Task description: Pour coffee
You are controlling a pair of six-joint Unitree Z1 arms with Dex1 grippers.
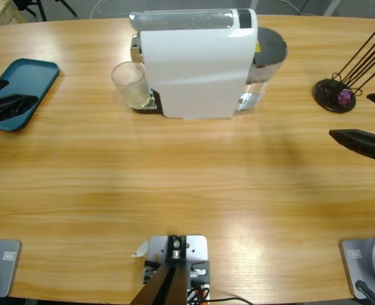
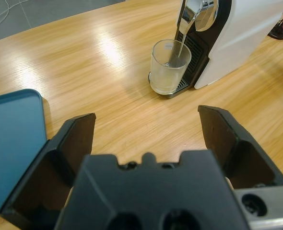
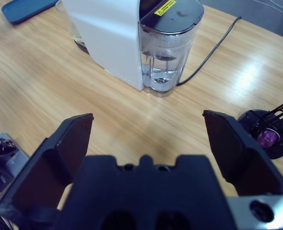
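Left gripper: jaws apart, empty, by the blue tray. Right gripper: jaws apart, empty, near the capsule stand. Between them we list a white machine and a glass under its spout, touching the drip grate. Coffee: pale liquid, low in the glass.

teal tray seen at tabletop edge | black capsule stand, purple capsule held | black cable trailed

Gaping right pincer facing coffee machine
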